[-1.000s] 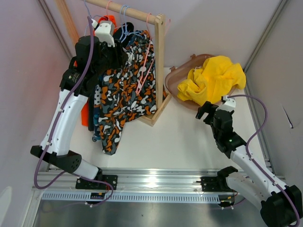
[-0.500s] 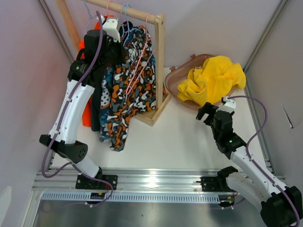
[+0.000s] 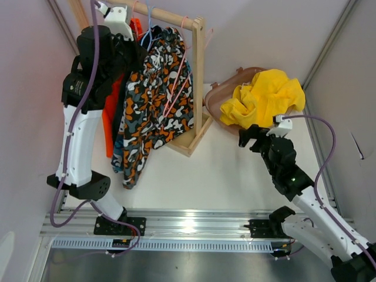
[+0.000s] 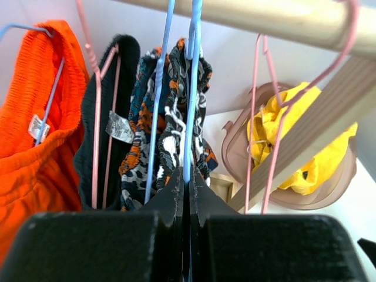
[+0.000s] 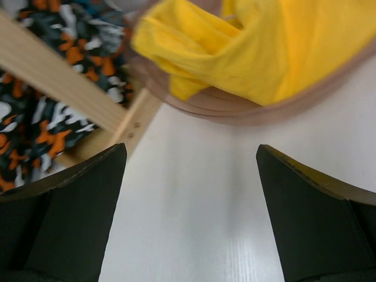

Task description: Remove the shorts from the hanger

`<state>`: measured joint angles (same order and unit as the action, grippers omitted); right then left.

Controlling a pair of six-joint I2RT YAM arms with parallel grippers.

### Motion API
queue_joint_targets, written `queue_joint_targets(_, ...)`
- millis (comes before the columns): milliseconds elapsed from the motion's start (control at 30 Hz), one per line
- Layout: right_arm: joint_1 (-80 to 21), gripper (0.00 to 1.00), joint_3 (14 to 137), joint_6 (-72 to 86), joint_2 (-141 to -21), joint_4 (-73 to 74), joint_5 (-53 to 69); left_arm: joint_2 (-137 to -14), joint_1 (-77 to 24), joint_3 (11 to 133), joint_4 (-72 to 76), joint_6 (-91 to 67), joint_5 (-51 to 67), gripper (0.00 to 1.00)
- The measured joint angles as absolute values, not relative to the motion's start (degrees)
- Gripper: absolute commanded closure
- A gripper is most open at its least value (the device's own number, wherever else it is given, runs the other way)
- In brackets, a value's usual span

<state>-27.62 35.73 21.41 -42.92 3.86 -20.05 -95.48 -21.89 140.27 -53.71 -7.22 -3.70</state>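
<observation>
1. Pinching a blue hanger under the wooden rail at the table's far-left corner, the left gripper has its fingers pressed together; camouflage shorts hang below.
2. Next, it seems, the right gripper must come over and grasp the camouflage shorts.
3. Spread, the right gripper hovers over open table near the right edge, beside the basket of yellow shorts.

No legible text in any view.

- White sewn-in tag at the waistband of the orange shorts: faint marks only, too blurred to read.
- Grey tag on the black shorts: print visible, not readable.
- Small pale sticker on the left arm, top view: characters too small to make out.
</observation>
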Motion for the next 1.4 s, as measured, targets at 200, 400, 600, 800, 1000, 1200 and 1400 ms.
queue_joint_targets(200, -44.42, 0.00, 51.94, 16.53, -48.01, 2.59, -16.16, -91.66, -21.89, 138.50, -52.80, -8.49, -2.24, 1.00)
queue_joint_targets(400, -69.41, 0.01, 75.83, 7.11, -67.53, -2.96, -20.80, -89.01, -21.89, 133.82, -50.59, -10.00, -1.19, 1.00)
queue_joint_targets(600, -77.25, 0.01, 94.50, 1.15, -89.08, -4.97, -24.82, -88.36, -21.89, 130.17, -48.49, -10.59, 0.19, 1.00)
queue_joint_targets(800, -78.87, 0.01, 104.95, -1.28, -100.53, -4.05, -28.14, -87.68, -21.89, 129.78, -48.51, -10.66, 0.97, 1.00)
queue_joint_targets(1000, -78.98, 0.60, 106.74, -2.63, -102.30, -4.27, -33.43, -84.47, -21.89, 128.20, -48.53, -10.66, 1.83, 1.00)
queue_joint_targets(1200, -79.48, 0.60, 106.69, -1.08, -102.30, -4.12, -38.81, -81.17, -21.87, 127.55, -48.60, -11.14, 2.44, 1.00)
queue_joint_targets(1400, -80.49, 0.01, 106.50, 0.56, -102.30, -3.66, -42.15, -79.02, -21.87, 127.15, -48.45, -12.71, 4.95, 1.00)
